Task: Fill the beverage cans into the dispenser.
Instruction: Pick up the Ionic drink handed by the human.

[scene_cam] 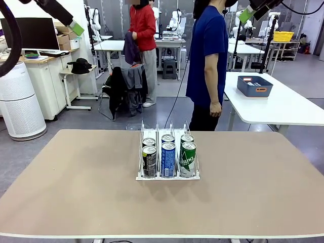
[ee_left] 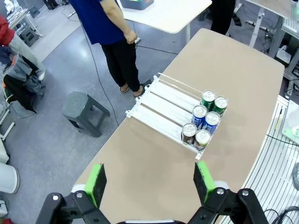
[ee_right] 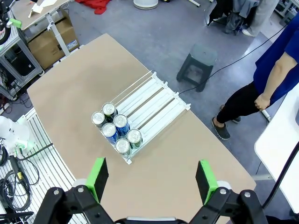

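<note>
The dispenser (scene_cam: 167, 132) is a low white three-lane rack in the middle of the tan table, also seen as the dispenser (ee_left: 161, 100) and the dispenser (ee_right: 154, 100). Several beverage cans (scene_cam: 168, 158) stand upright at its near end, two per lane: black-and-yellow left, blue-and-white middle, green right. The same cans (ee_left: 204, 120) and cans (ee_right: 115, 130) show silver tops from above. My left gripper (ee_left: 150, 179) hangs open high above the table, nothing between its green pads. My right gripper (ee_right: 152, 175) is likewise open and raised. In the front view the left gripper's pad (scene_cam: 76, 28) and right gripper's pad (scene_cam: 245, 15) show at the top corners.
A person in a blue shirt (scene_cam: 207, 55) stands at the table's far edge, hands down. A grey stool (ee_left: 86, 112) sits on the floor beyond. A white table with a blue bin (scene_cam: 254, 85) is at back right. Bare tabletop (scene_cam: 76, 182) lies around the rack.
</note>
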`<state>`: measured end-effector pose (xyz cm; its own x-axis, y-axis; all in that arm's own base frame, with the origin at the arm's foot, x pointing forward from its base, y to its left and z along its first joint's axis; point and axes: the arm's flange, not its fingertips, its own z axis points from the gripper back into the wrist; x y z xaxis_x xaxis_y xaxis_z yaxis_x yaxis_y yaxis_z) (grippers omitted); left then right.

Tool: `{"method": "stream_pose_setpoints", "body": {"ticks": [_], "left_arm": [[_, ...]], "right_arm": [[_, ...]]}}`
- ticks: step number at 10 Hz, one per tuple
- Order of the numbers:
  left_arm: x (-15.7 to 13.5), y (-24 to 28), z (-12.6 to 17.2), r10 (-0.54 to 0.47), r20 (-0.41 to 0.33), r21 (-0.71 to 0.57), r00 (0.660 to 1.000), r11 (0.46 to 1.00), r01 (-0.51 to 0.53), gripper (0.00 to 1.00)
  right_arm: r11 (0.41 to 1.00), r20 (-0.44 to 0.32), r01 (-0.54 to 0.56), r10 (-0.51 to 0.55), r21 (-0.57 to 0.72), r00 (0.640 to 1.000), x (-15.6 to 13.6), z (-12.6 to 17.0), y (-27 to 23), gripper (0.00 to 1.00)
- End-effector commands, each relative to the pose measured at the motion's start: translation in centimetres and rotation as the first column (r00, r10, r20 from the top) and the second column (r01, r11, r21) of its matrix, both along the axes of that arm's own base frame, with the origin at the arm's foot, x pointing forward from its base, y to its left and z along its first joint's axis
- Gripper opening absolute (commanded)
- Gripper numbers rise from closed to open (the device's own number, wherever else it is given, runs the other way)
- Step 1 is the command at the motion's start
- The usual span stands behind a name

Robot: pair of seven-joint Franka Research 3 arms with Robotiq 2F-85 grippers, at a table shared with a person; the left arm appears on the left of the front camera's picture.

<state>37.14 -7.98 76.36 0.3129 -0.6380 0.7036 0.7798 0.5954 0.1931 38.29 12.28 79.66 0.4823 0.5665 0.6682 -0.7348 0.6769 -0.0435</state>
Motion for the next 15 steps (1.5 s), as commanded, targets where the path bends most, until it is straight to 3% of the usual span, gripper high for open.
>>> {"method": "stream_pose_setpoints", "body": {"ticks": [1, 3, 4, 15], "left_arm": [[-0.17, 0.16, 0.77, -0.047, -0.013, -0.032, 0.999, 0.998, 0.046, 1.0], [-0.66, -0.09, 1.21, -0.06, 0.016, -0.034, 0.998, 0.998, 0.061, 1.0], [-0.48, -0.22, 1.05, -0.023, 0.006, -0.014, 1.0, 1.0, 0.023, 1.0], [-0.48, -0.22, 1.05, -0.023, 0.006, -0.014, 1.0, 1.0, 0.023, 1.0]], "right_arm": [[1.0, -0.008, -0.002, 0.003, 0.022, 1.0, -0.02, -0.01, 0.09, 1.0], [1.0, -0.008, -0.002, 0.003, 0.022, 1.0, -0.02, -0.01, 0.09, 1.0], [1.0, -0.008, -0.002, 0.003, 0.022, 1.0, -0.02, -0.01, 0.09, 1.0], [1.0, -0.008, -0.002, 0.003, 0.022, 1.0, -0.02, -0.01, 0.09, 1.0]]}}
